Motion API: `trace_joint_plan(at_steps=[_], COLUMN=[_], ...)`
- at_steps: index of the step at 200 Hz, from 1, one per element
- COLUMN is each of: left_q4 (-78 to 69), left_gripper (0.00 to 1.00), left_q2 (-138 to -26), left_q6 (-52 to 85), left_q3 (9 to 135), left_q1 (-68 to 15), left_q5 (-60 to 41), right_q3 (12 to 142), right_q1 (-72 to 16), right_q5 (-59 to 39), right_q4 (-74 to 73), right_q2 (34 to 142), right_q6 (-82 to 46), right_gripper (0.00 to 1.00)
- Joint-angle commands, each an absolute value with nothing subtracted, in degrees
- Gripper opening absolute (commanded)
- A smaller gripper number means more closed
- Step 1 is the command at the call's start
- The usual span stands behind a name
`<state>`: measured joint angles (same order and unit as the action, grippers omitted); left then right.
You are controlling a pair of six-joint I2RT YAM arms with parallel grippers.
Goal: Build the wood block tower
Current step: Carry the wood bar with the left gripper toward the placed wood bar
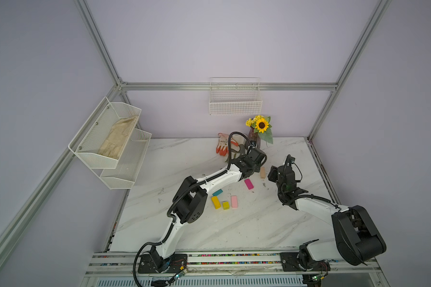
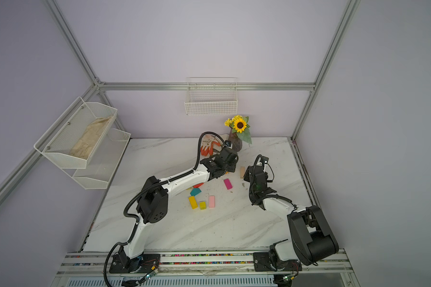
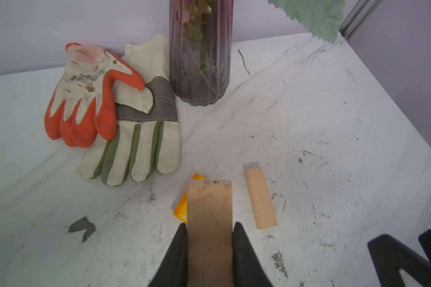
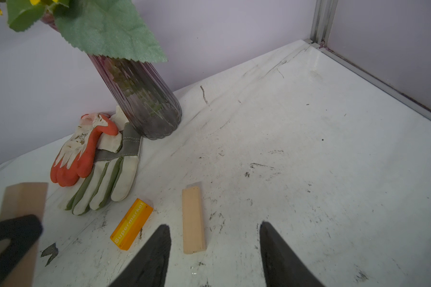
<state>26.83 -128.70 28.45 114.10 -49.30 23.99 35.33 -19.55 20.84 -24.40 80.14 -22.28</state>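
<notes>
Near the vase [image 3: 200,62] the left pincer [image 3: 210,225] clamps a tan block [image 3: 209,198] beside the orange block [image 4: 132,223]; stacking seems barely begun. Next likely comes a square set-down, while the right pincer [image 4: 214,224] hangs wide over another tan bar [image 4: 193,221]

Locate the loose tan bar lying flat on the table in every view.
In a top view: tan bar right of centre, between the two arms' wrists.
In a top view: the same spot.
Left wrist: beside the held tan block.
Right wrist: beside the orange block, before the open right gripper.
Shared landmark: purple vase.
</notes>
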Motion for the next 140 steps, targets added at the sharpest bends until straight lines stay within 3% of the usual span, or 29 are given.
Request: trace_joint_plan(at_steps=[1,140], left_q4=[29.3,24.5], left_gripper=[0.0,0.0], left_q2=[-131.3,-144.0], left_q6=[28.3,29.9], left_q3=[124.4,133.1], left_q1=[-49.9,-49.9], left_q5=[22.6,22.5], right_q3=[34.6,33.4], right_q1=[-19.7,-19.6], right_q5=[22.1,23.6], right_q4=[-25.9,-26.5], right_q2=[79.0,76.1], right_q6=[-23.1,-24.5], right_gripper=[0.6,0.64])
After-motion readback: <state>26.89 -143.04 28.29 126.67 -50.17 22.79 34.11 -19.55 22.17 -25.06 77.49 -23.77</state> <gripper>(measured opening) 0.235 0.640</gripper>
